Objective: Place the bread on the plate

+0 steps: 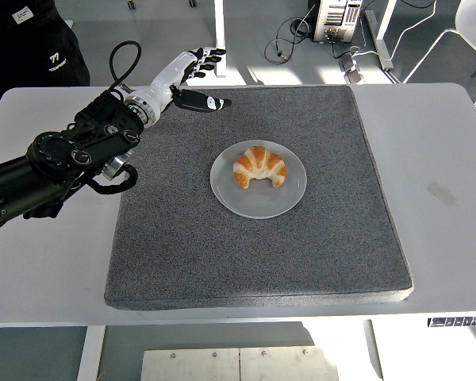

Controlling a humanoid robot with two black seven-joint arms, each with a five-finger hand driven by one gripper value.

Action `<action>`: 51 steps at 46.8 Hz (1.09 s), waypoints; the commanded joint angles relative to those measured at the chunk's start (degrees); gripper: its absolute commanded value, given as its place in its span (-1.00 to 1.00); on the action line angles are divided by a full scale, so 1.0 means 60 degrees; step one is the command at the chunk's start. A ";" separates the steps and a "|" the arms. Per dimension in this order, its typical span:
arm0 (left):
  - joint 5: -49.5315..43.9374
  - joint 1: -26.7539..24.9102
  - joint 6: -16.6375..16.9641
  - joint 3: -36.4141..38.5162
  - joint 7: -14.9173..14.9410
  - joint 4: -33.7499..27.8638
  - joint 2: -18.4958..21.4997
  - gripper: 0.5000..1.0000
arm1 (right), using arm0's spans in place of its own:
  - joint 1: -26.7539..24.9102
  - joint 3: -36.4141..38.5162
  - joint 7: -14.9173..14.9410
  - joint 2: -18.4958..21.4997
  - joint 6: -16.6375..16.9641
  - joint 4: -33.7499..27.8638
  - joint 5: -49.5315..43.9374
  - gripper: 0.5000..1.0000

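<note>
The bread [260, 166], a croissant, is seen lying on the plate [258, 200] in the middle of the grey mat [254, 238] on the white surface [448, 182]. The left hand [192, 81] is held above the mat's far left corner, fingers [209, 57] spread and empty, well apart from the plate.

Mat [301, 254] lies open all round the plate [258, 202] — left hand [192, 75] well apart.
</note>
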 commanded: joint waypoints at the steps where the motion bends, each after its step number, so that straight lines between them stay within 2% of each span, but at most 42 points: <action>1: -0.0271 0.0056 0.0040 -0.0373 -0.0003 -0.0001 0.0122 0.57 | 0.0000 0.0000 0.0000 0.0000 0.0000 -0.0001 0.0000 1.00; 11: -0.0945 0.0407 0.0040 -0.1954 -0.0047 -0.0001 0.0268 0.59 | 0.0000 0.0000 0.0000 0.0000 0.0000 -0.0001 0.0000 1.00; 30: -0.1092 0.1915 0.0010 -0.5866 -0.0003 -0.0001 0.0225 0.70 | 0.0000 0.0000 0.0000 0.0000 0.0000 -0.0001 0.0000 1.00; 38: -0.1092 0.2238 0.0010 -0.6452 -0.0017 -0.0044 0.0210 0.75 | 0.0000 0.0000 0.0000 0.0000 0.0000 -0.0001 0.0000 1.00; 51: -0.1487 0.2253 -0.0004 -0.7083 -0.0003 -0.0103 0.0268 0.80 | 0.0000 0.0000 0.0000 0.0000 0.0000 -0.0001 -0.0014 1.00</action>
